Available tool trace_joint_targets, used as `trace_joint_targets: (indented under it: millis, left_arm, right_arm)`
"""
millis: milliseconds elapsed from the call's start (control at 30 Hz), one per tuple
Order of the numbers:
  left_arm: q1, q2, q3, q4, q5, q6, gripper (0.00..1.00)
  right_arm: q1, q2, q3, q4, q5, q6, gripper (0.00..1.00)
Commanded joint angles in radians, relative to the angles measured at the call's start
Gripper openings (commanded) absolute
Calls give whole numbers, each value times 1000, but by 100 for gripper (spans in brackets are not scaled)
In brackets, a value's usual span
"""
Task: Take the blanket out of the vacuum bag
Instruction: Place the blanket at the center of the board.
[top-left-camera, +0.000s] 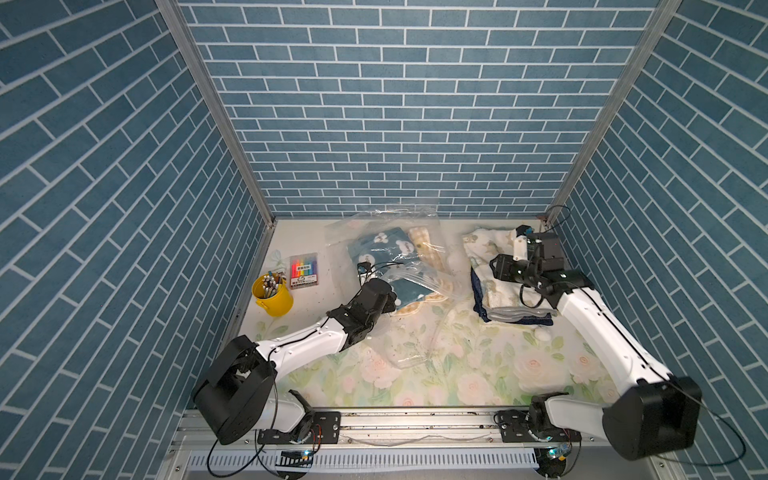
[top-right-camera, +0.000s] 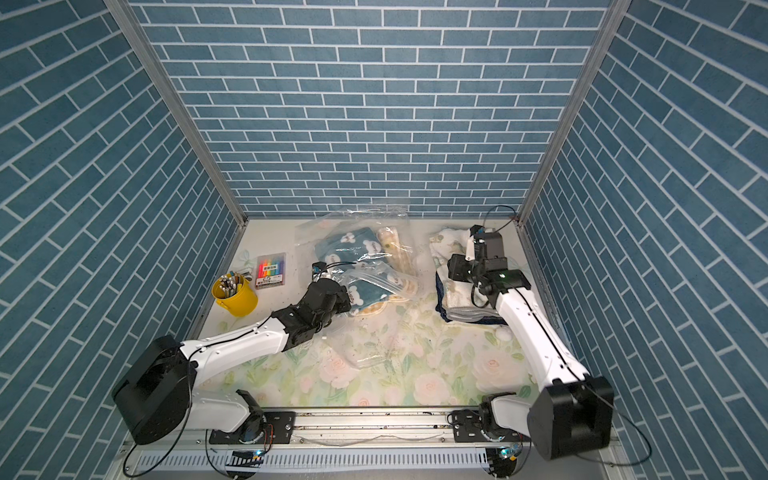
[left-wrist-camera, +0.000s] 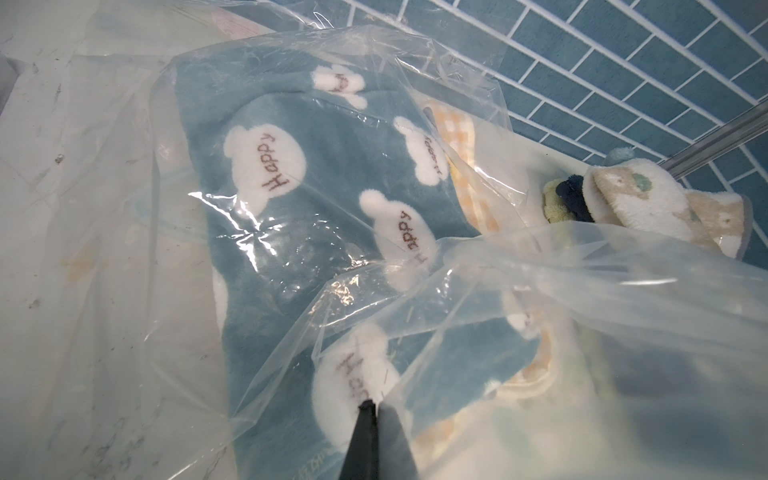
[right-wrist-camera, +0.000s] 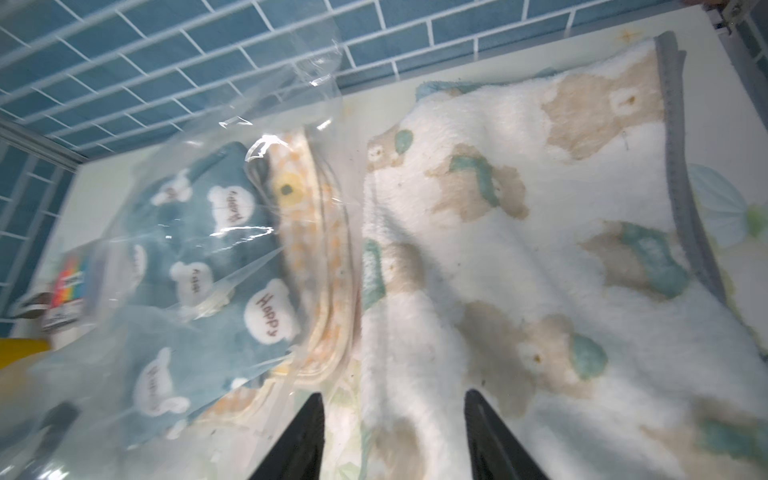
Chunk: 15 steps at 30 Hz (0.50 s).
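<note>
The vacuum bag (top-left-camera: 353, 228) (top-right-camera: 324, 224) lies crumpled at the back centre of the table. A blue blanket (top-left-camera: 384, 245) (left-wrist-camera: 291, 187) (right-wrist-camera: 199, 257) with white "Happy" bears lies inside it, beside a yellow-checked one (top-left-camera: 424, 245). My left gripper (top-left-camera: 392, 301) (left-wrist-camera: 370, 402) is at the bag's near end, shut on a fold of its clear film. A white blanket (top-left-camera: 484, 249) (right-wrist-camera: 519, 249) with brown bears lies outside the bag at the back right. My right gripper (top-left-camera: 513, 249) (right-wrist-camera: 391, 392) hovers open just above it, nothing between its fingers.
A yellow bucket of pens (top-left-camera: 272, 297) and a pack of markers (top-left-camera: 302, 270) stand at the left. Folded dark blue and grey cloth (top-left-camera: 519, 316) lies under the white blanket. Loose clear plastic (top-left-camera: 409, 353) reaches toward the table's middle. Brick-patterned walls close three sides.
</note>
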Motion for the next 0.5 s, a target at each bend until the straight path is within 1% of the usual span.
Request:
trace_joint_targets:
  millis: [0, 67, 133, 267, 333, 467]
  left_arm:
    - [8, -8, 10, -36, -20, 6, 0]
    - [8, -6, 8, -51, -17, 6, 0]
    - [8, -6, 4, -64, -22, 10, 0]
    - [8, -11, 0, -75, -25, 20, 0]
    - [8, -8, 5, -84, -30, 23, 0]
    - [10, -2, 11, -92, -34, 35, 0]
  right_arm:
    - [69, 159, 124, 12, 229, -74, 59]
    - [101, 259, 198, 28, 312, -97, 63]
    - [111, 369, 289, 26, 378, -130, 66]
    - [130, 552, 495, -37, 475, -161, 67]
    - [153, 614, 556, -46, 501, -196, 67]
    - [174, 725, 656, -80, 511, -266, 67]
